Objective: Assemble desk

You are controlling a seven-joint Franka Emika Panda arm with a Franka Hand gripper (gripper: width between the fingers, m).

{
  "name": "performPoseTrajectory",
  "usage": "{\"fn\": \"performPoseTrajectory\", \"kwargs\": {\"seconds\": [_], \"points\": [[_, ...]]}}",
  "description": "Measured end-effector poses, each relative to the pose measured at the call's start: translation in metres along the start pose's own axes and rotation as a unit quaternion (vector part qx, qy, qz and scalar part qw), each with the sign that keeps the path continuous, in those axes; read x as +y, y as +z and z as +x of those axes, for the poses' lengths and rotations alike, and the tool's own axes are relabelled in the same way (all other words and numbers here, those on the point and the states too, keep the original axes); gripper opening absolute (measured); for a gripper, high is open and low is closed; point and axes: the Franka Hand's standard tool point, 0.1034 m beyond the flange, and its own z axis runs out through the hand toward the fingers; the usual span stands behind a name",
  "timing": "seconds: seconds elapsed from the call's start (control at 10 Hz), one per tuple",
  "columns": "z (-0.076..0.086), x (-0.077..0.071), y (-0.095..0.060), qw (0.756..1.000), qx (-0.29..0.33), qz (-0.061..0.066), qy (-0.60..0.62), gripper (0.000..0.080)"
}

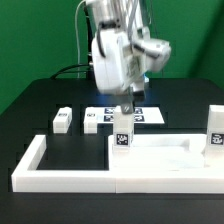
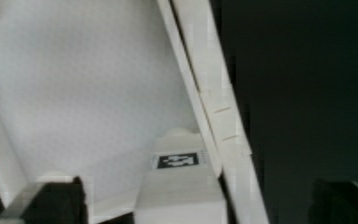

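The white tabletop lies flat inside the border wall. One white tagged leg stands upright at its corner on the exterior view's left. Another leg stands at the corner on the right. A third leg lies loose on the black table to the left. My gripper hangs just above the left-corner leg. In the wrist view the gripper is open, its dark fingers wide apart, over the white tabletop, its edge and a tag. It holds nothing.
The low white U-shaped border wall runs along the front and up the exterior view's left. The marker board lies behind the tabletop, partly hidden by the arm. A green backdrop stands behind the black table.
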Motion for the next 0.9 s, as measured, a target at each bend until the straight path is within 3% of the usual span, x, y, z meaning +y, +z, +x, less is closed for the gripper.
{"fn": "performPoseTrajectory", "kwargs": {"seconds": [0.1, 0.2, 0.6, 0.7, 0.8, 0.9], "points": [[-0.011, 0.001, -0.013, 1.000, -0.007, 0.007, -0.006, 0.0643], [-0.020, 0.005, -0.018, 1.000, -0.013, -0.002, -0.008, 0.0643], [-0.019, 0.005, -0.014, 1.000, -0.011, -0.002, -0.012, 0.0649], [-0.025, 0.012, -0.012, 1.000, -0.008, -0.006, -0.021, 0.0649], [-0.042, 0.035, -0.003, 0.999, -0.004, -0.020, -0.043, 0.0649], [-0.054, 0.060, 0.009, 1.000, 0.004, -0.008, -0.018, 0.0649]]}}
